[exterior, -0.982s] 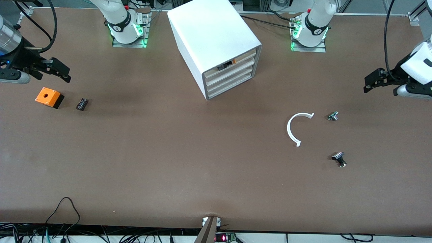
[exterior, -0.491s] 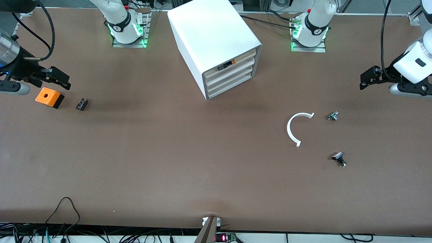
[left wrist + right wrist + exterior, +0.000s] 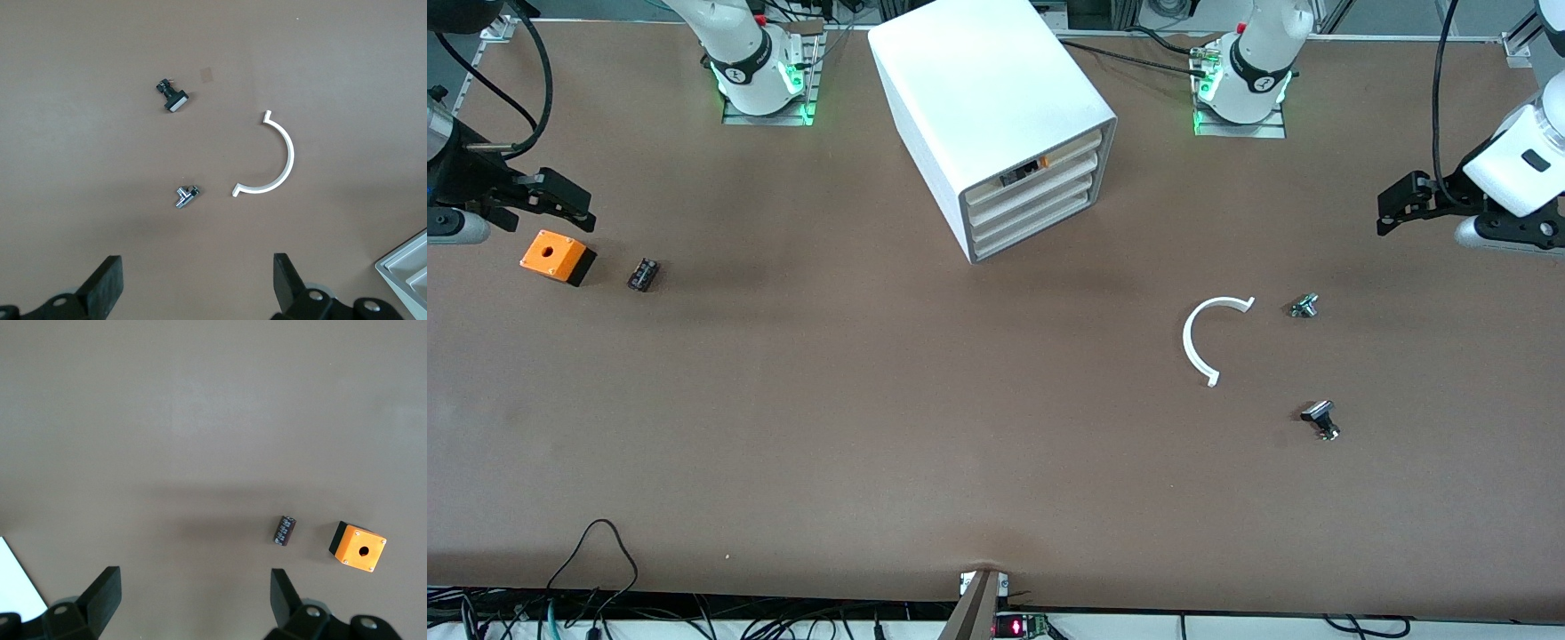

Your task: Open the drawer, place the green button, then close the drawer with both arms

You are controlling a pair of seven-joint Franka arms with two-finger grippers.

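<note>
The white cabinet (image 3: 987,89) stands between the arm bases, its drawer fronts facing the front camera. Its lowest drawer (image 3: 1036,233) is shut, like the ones above it. The capacitor (image 3: 642,274), a small dark piece, lies on the table toward the right arm's end and also shows in the right wrist view (image 3: 285,531). My right gripper (image 3: 576,210) hangs open and empty above the table near the orange box; its jaws stand wide apart (image 3: 193,600). My left gripper (image 3: 1389,210) is open and empty in the air at the left arm's end (image 3: 198,287).
An orange box with a hole (image 3: 557,256) sits beside the capacitor. A white half-ring (image 3: 1202,342) and two small black-silver knobs (image 3: 1304,305) (image 3: 1320,419) lie toward the left arm's end. An upper drawer shows an orange-black piece (image 3: 1032,166). Cables hang along the table's front edge.
My right gripper has drawn back toward the right arm's end of the table. My left gripper has shifted slightly. Nothing on the table has moved.
</note>
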